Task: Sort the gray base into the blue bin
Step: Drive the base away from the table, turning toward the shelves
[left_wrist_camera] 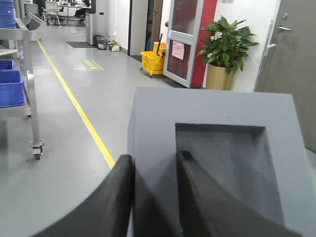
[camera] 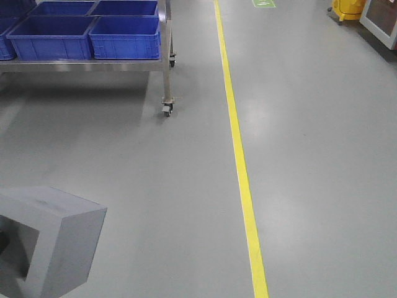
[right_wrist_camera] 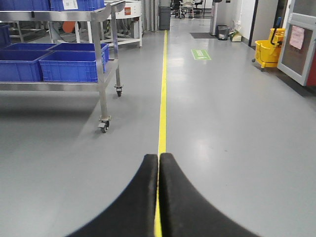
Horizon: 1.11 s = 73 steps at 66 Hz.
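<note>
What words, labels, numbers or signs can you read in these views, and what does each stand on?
No text is legible.
Green floor sign: white marks, too blurred to read.
Pink notice on the glazed door: too small to read.
White label on a blue container on the cart's top shelf: too small to read.
Gray base: no marking in view.

We see bins (camera: 127, 43) in 2 rows on a cart (camera: 167, 68) at far left. The line (camera: 239, 161) runs right of the cart, and a mop bucket (camera: 347, 9) stands beyond it at far right. The base (camera: 62, 242) is nearest us, left of the line.
</note>
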{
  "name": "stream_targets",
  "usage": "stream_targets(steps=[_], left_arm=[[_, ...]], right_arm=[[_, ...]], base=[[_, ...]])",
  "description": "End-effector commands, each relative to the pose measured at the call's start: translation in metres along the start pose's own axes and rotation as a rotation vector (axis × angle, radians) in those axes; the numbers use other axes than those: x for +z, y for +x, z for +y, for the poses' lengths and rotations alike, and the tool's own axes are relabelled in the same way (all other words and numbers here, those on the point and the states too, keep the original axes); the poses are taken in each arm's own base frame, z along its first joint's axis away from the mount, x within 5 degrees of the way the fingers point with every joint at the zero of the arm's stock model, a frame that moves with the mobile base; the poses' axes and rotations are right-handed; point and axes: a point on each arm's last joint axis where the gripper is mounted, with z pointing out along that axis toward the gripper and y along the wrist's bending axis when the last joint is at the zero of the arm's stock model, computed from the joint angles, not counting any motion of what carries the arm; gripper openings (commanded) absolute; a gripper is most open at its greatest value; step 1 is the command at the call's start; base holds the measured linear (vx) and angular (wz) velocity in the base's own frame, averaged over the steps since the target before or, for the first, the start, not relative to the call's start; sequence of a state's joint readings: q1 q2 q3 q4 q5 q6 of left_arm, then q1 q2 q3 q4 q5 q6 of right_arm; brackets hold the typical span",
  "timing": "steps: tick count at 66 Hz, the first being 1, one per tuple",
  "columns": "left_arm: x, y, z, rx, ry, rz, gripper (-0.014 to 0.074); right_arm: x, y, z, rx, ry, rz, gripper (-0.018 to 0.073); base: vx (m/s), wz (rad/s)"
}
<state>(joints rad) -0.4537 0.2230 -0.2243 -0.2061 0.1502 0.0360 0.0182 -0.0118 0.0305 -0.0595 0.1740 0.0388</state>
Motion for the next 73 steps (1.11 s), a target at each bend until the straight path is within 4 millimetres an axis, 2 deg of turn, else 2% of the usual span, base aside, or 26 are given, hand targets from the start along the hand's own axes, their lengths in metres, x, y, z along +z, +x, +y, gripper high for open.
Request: stream_targets(steps=[1, 73], left_arm=[[-0.0016, -0.0206, -0.0020, -0.012, 0.009, -0.136, -0.0006], [-0.0016, -0.0206, -0.0020, -0.012, 0.009, -0.136, -0.0006]], right_arm=[[-0.0001, -0.0025, 0.0000, -0.011, 0.003, -0.072, -0.0009], [-0.0001, -0.0025, 0.0000, -0.011, 0.003, -0.072, -0.0009]], base=[[0.35, 0.10], [0.37, 0.00]])
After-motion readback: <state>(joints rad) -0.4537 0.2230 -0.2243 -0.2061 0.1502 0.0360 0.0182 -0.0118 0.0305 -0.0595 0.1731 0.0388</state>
